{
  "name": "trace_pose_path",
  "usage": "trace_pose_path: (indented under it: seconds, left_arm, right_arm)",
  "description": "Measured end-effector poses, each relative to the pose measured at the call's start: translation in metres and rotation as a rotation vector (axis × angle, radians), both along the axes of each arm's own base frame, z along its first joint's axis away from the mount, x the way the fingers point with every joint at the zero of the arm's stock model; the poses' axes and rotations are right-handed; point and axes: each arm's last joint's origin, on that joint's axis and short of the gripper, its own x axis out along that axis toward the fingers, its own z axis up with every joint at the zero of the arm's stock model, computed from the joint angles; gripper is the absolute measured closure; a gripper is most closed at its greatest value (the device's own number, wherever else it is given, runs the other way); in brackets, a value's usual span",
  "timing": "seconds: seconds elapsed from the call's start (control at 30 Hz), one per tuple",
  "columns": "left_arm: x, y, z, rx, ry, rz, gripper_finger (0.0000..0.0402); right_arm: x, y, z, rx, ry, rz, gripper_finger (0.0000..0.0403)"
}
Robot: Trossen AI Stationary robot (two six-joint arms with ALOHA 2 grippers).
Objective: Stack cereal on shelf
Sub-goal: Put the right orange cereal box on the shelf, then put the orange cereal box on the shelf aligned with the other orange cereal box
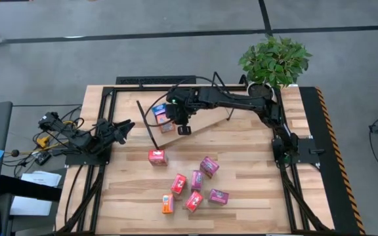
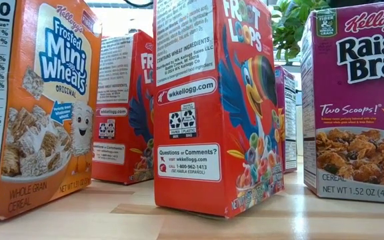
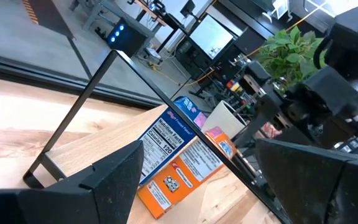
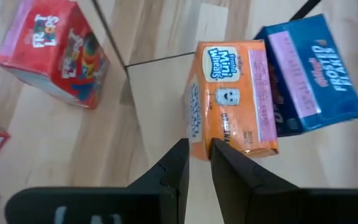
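1. Low view: an orange Mini-Wheats box point(image 2: 35, 107) is filling the left edge, nearest the lens; a red Froot Loops box point(image 2: 212, 100) is standing at centre, a magenta Raisin Bran box point(image 2: 355, 100) at right.
2. High view: the right gripper point(image 1: 180, 121) is hovering over the shelf point(image 1: 195, 124) at upper centre; the left gripper point(image 1: 120, 128) is waiting at left, fingers spread.
3. Right wrist view: its fingers point(image 4: 173, 168) are sitting nearly together, just touching the orange box point(image 4: 232, 96) lying beside the blue box point(image 4: 312, 71); whether they are pinching it, I cannot tell.

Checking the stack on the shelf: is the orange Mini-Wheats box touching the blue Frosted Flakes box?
Touching. In the right wrist view the orange Mini-Wheats box lies flush against the blue Frosted Flakes box, with no gap between them.
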Motion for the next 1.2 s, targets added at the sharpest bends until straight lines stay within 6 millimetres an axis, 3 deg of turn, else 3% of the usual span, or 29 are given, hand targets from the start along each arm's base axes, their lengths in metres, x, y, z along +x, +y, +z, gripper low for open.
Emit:
trace_pose_path:
  seconds: [0.47,0.67,0.83,0.97,1.2]
  left_arm:
    - [0.0,0.0,0.0,0.001,0.002,0.001,0.0101]
    - [0.0,0.0,0.0,0.005,0.006,0.001,0.0101]
    - [0.0,0.0,0.0,0.006,0.007,0.0,0.0101]
    - [0.001,-0.001,0.0,0.013,0.004,-0.038,0.0101]
    - [0.004,-0.004,-0.001,0.044,0.008,-0.182,0.0101]
  right_arm:
    - [0.002,-0.002,0.002,-0.121,-0.016,0.027,0.0311]
    - [-0.003,0.008,0.026,-0.135,-0.001,0.04,0.031]
    - [-0.016,0.028,0.045,-0.099,0.077,0.06,0.0309]
    - [-0.023,0.049,0.042,-0.042,0.18,0.072,0.0289]
    - [-0.023,0.1,0.041,0.036,0.196,0.238,0.0182]
